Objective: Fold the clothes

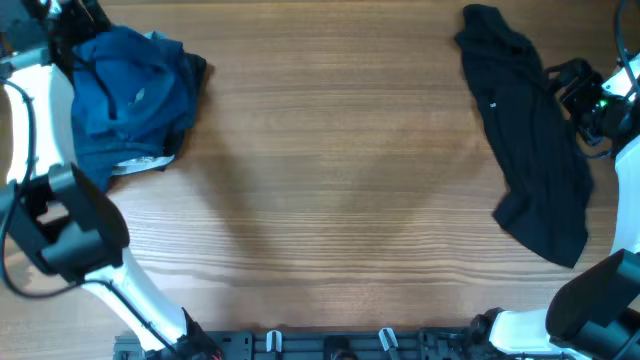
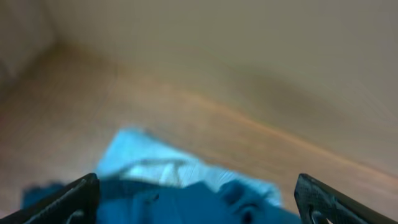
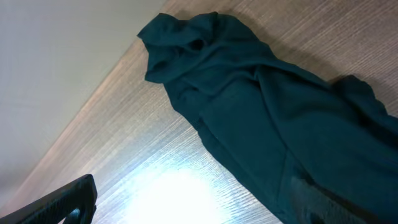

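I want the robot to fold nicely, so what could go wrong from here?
1. The blue pile is bunched up with a lighter cloth under it, so the open left gripper might pinch several layers at once.
2. The dark garment is twisted, and one end lies near the edge of the table. A pull by the right gripper could drag it off.

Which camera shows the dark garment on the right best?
Overhead: the dark garment shows whole, crumpled and stretched lengthwise. The right wrist view shows only part of it, cut off by the frame. The left wrist view misses it.
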Robot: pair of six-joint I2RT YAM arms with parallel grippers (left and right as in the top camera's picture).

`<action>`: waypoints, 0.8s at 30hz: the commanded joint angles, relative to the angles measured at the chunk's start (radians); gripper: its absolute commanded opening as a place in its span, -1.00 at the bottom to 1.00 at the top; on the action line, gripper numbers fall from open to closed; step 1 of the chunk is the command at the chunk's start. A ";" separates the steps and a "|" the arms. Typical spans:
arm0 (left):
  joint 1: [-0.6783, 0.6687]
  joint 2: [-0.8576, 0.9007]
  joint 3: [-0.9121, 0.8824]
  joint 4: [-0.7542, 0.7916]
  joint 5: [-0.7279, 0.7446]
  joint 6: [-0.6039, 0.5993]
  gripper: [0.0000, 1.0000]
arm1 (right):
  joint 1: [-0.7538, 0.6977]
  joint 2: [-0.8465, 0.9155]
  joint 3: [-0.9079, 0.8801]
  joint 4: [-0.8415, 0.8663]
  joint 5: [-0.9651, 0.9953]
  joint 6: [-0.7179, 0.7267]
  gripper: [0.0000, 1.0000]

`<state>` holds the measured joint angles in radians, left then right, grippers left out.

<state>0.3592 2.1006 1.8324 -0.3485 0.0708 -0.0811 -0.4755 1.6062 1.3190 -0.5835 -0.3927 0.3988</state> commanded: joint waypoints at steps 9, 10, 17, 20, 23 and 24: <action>-0.055 0.259 -0.102 -0.045 -0.100 -0.137 1.00 | 0.007 0.011 0.002 0.002 -0.012 -0.032 0.99; -0.058 0.240 -0.101 -0.045 -0.099 -0.137 0.99 | 0.007 0.011 0.002 0.003 -0.012 -0.032 1.00; -0.055 -0.043 -0.101 -0.092 -0.192 -0.132 0.99 | 0.007 0.011 0.002 0.074 -0.013 -0.069 0.99; -0.056 -0.209 -0.101 -0.173 -0.192 -0.133 1.00 | 0.007 0.004 0.002 0.143 -0.012 -0.182 0.99; -0.068 -0.373 -0.101 -0.304 -0.192 -0.133 0.99 | 0.007 -0.037 0.006 0.211 -0.012 -0.299 0.99; -0.074 -0.416 -0.101 -0.342 -0.192 -0.134 1.00 | 0.007 -0.055 0.006 0.224 -0.013 -0.322 1.00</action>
<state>0.3027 1.8141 1.7325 -0.6182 -0.1085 -0.2012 -0.4755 1.6062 1.3186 -0.3893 -0.3923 0.2039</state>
